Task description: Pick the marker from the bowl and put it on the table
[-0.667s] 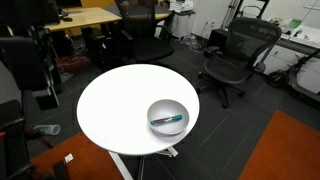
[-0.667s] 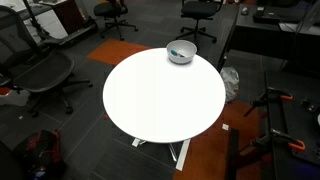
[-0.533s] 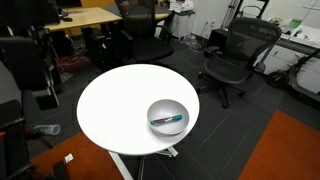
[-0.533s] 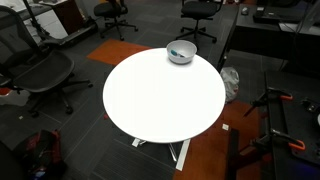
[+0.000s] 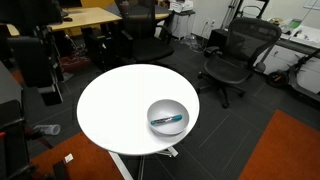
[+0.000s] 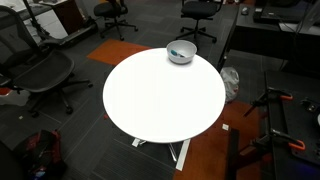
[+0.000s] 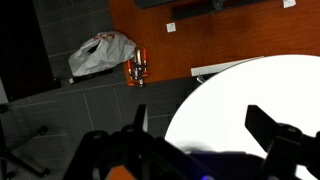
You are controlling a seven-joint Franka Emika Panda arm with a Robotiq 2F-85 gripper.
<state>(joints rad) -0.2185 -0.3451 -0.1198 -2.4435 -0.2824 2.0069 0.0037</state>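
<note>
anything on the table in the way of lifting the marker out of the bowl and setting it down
Nothing visible stands in the way. The marker lies in the bowl near the edge of the table, with only the bowl's low wall around it. Both exterior views show nothing else on the white top.

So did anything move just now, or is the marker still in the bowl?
Only the dark arm beside the table looks shifted a little toward it. Nothing was grabbed: the gripper is open and empty. The marker stayed in the bowl on the table.
</note>
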